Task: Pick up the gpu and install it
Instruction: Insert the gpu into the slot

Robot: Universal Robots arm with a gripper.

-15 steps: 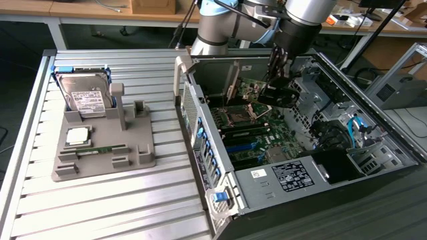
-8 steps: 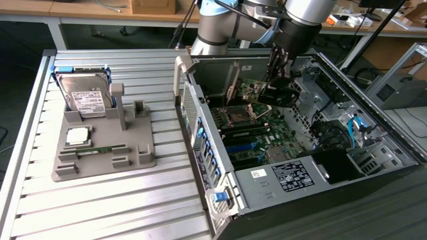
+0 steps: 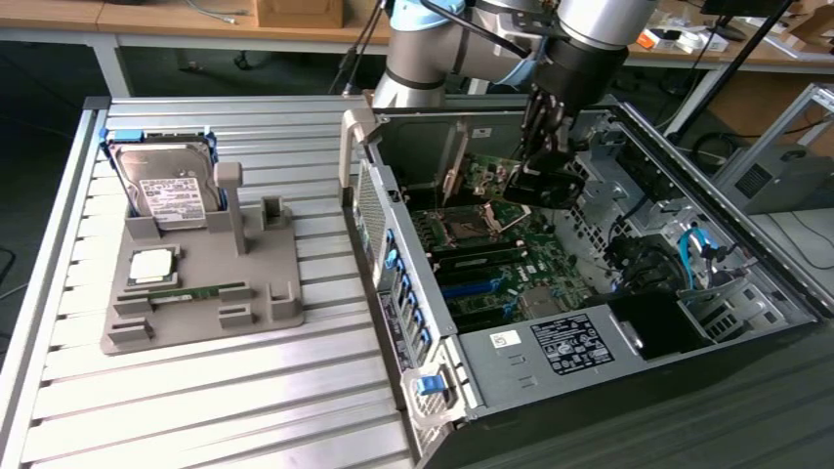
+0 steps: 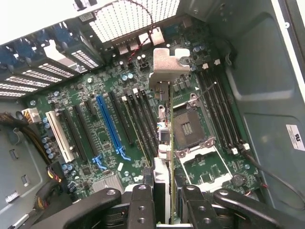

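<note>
We see the tool (image 4: pixel 164 193) clamped on the gpu (image 4: pixel 167 71), held edge-on between its fingers, just above the motherboard (image 4: pixel 200 167) beneath the tool, inside the open computer case (image 3: pixel 521 362).

The gripper (image 3: pixel 540 156) grips the gpu (image 3: pixel 548 188) between its fingers, inside the open case (image 3: pixel 378 210). Just below the fingers lies the motherboard (image 3: pixel 502 278); the hard drive (image 3: pixel 167 191) stands well apart from them, on a grey tray (image 3: pixel 195 327).

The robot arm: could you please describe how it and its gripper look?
The arm has silver-grey tubular links with light blue joint caps. The gripper is black, and its fingers are jointed black links with round pivot pins.
</note>
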